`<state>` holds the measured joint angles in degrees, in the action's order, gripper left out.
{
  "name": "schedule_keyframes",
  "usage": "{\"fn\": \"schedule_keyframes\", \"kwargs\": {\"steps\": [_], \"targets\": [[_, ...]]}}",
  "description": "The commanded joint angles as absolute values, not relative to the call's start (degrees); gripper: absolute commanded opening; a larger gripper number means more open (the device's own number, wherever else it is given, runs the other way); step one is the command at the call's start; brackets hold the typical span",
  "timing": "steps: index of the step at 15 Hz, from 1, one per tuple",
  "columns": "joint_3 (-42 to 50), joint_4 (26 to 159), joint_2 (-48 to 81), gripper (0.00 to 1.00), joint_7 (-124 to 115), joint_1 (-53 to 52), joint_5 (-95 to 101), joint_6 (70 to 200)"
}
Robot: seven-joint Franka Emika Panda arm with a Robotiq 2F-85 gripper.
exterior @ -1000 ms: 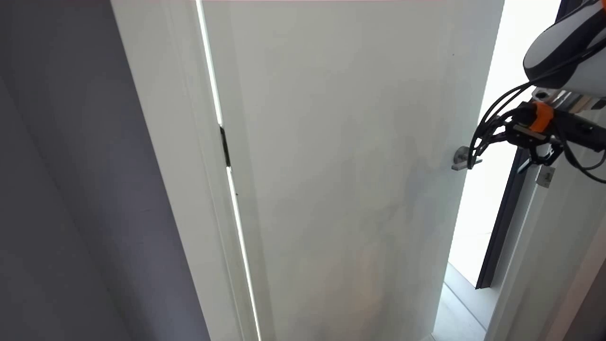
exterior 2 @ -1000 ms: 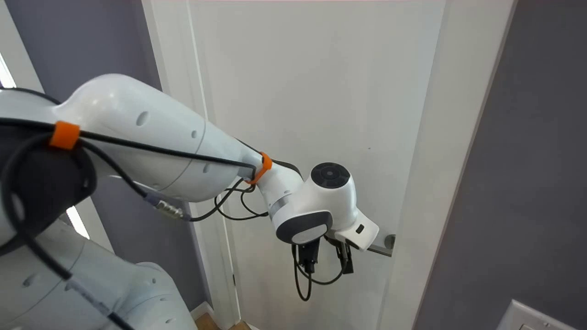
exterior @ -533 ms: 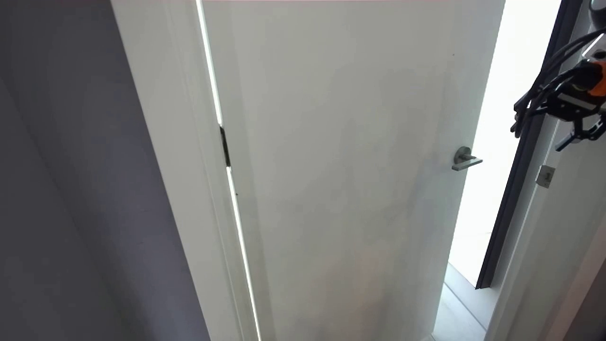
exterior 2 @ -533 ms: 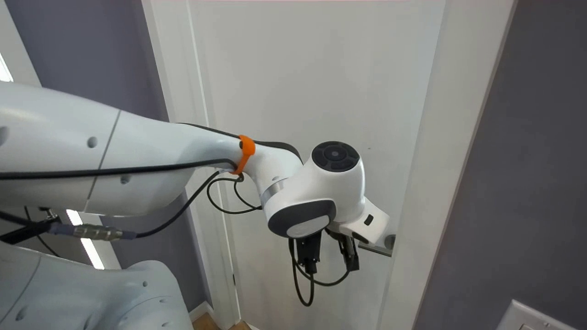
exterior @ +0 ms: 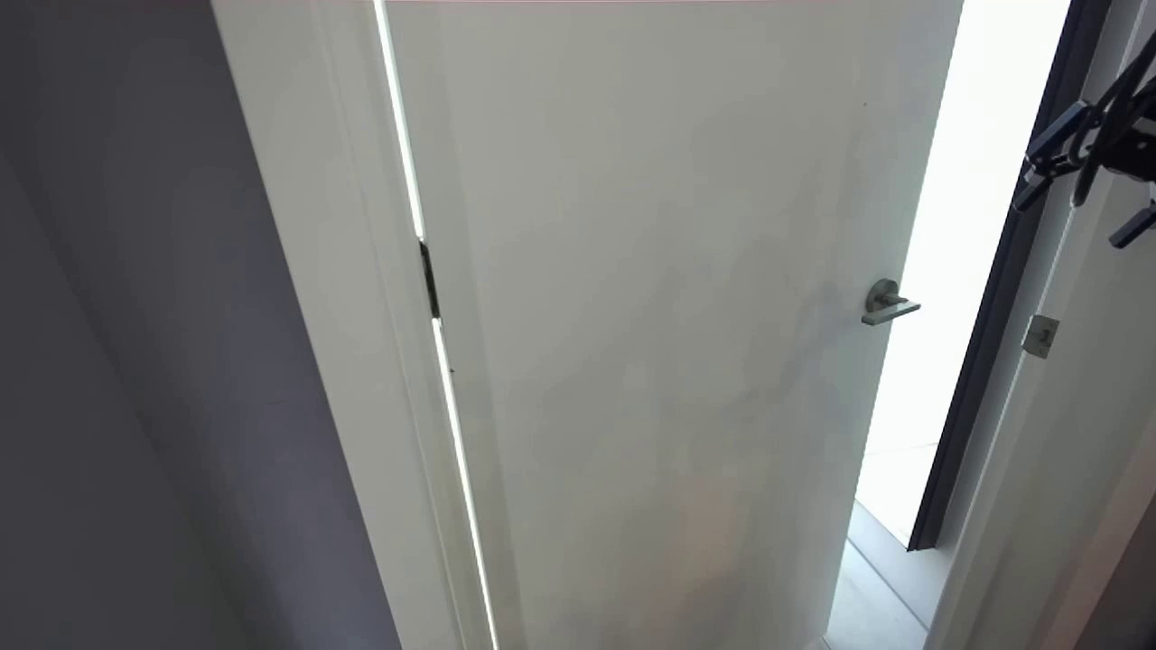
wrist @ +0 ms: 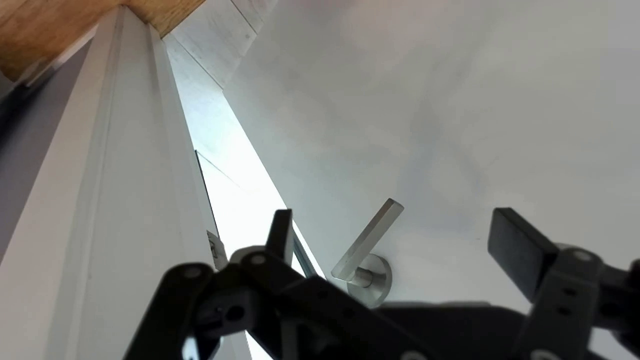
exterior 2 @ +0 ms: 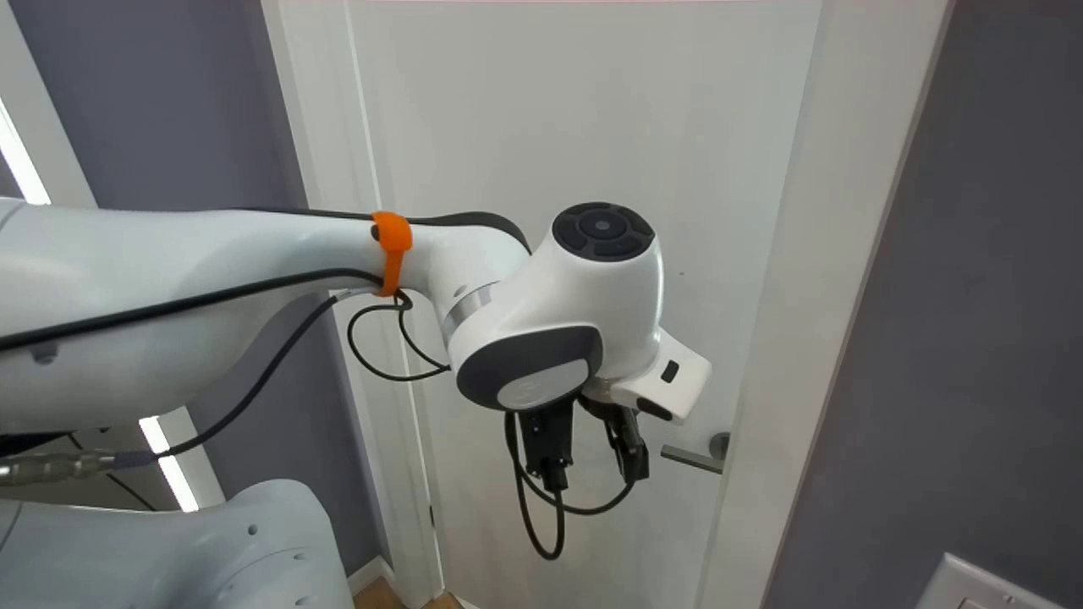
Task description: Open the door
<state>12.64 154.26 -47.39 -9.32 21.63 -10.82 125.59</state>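
The white door panel (exterior: 668,271) stands ajar in an exterior view, with a bright gap along its handle side. The door also fills the middle of an exterior view (exterior 2: 541,127) and the right part of the wrist view (wrist: 475,125). Its silver lever handle (exterior: 890,305) is bare, with nothing touching it; the handle also shows in an exterior view (exterior 2: 694,459). In the wrist view the handle (wrist: 367,240) lies between the spread fingers but beyond them. My gripper (wrist: 392,220) is open and empty. It is at the right edge in an exterior view (exterior: 1088,190), above and apart from the handle. A dark hinge (exterior: 429,278) shows on the opposite side.
The white door frame with its strike plate (exterior: 1040,336) stands right of the gap; the frame (wrist: 135,200) is also left in the wrist view. Grey walls (exterior 2: 956,296) flank the door. Black cables (exterior 2: 541,524) hang in loops from the wrist. A white wall plate (exterior 2: 981,584) is low right.
My arm has drawn back and up, away from the handle, which the cables and gripper partly covered one second ago. The door has not visibly moved.
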Motion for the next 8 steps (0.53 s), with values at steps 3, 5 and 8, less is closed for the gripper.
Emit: {"fn": "schedule_keyframes", "kwargs": {"steps": [3,5,8], "targets": [[12.86,153.46,-50.43,1.00,-8.35,21.63,-9.13,121.89],[13.01,153.74,-49.25,1.00,-8.98,21.16,-10.26,123.48],[13.01,153.84,-49.19,1.00,-8.98,21.14,-10.27,123.48]]}}
